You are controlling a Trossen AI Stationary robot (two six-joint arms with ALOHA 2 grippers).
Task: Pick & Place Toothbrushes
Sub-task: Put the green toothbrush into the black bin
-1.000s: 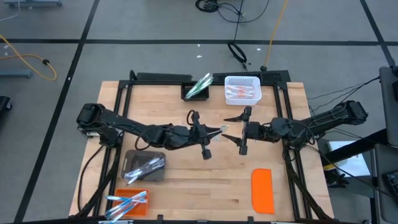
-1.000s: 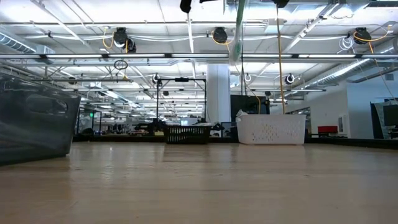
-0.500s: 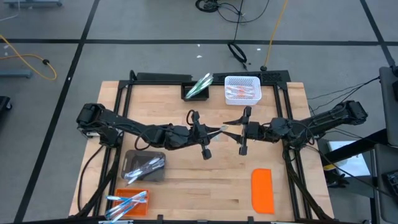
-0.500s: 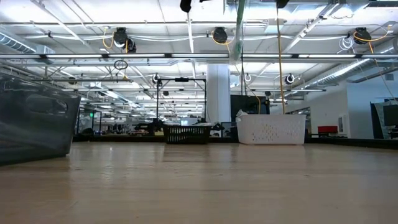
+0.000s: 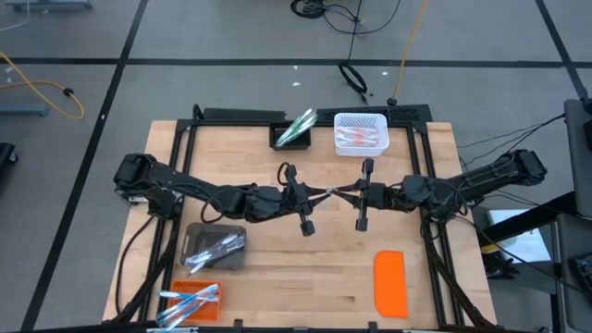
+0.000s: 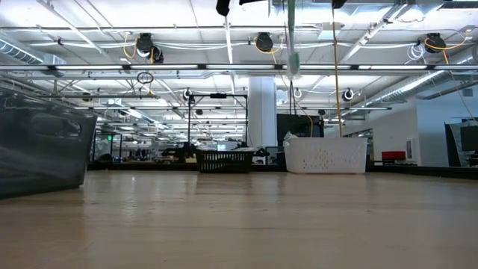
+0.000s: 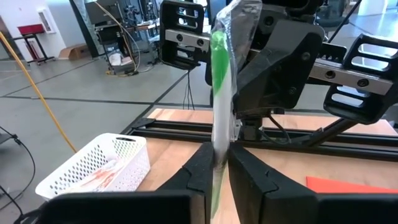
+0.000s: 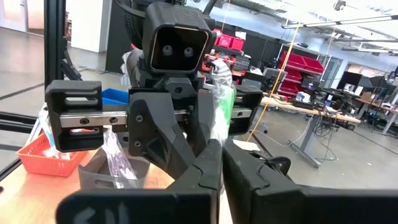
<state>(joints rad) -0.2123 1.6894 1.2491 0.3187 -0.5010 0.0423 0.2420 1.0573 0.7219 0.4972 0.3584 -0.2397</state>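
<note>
High view: left tool point(image 5: 326, 192) and right tool point(image 5: 344, 193) meet on one toothbrush point(image 5: 335, 192).

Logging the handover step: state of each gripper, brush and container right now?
left gripper: fingers around the green toothbrush
right gripper: shut on the same brush
white basket: holds brushes
black bin: holds brushes
grey bin: holds brushes
orange bin: holds brushes
orange lid: flat on table

- Left gripper point(image 5: 326, 193) and right gripper point(image 5: 344, 193) meet mid-table, just below white basket point(image 5: 360, 120).
- Orange lid point(image 5: 390, 282) well below basket.
</note>
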